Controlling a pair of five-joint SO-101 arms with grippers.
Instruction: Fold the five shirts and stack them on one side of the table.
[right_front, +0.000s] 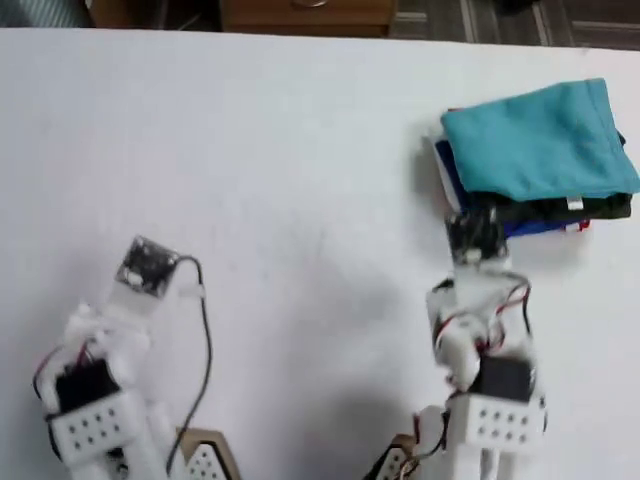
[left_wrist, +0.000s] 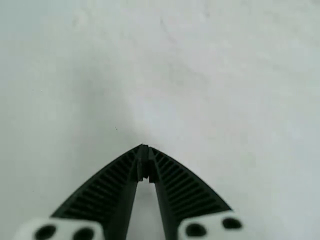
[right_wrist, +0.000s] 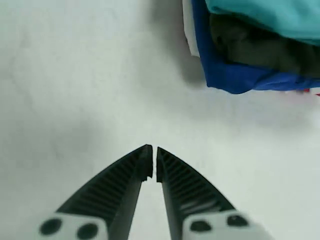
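Observation:
A stack of folded shirts sits at the right of the white table (right_front: 280, 150), with a teal shirt (right_front: 540, 140) on top, a black one (right_front: 560, 209) under it and a blue one (right_front: 452, 182) lower down. In the right wrist view the teal shirt (right_wrist: 270, 15), black shirt (right_wrist: 250, 47) and blue shirt (right_wrist: 225, 75) lie just ahead of my right gripper (right_wrist: 154, 155), which is shut and holds nothing. That arm (right_front: 475, 240) stands just in front of the stack. My left gripper (left_wrist: 144, 152) is shut over bare table at the near left (right_front: 145, 265).
A black cable (right_front: 205, 330) loops from the left arm toward the near edge. Wooden furniture (right_front: 305, 15) stands beyond the table's far edge. Open tabletop spreads across the left and middle.

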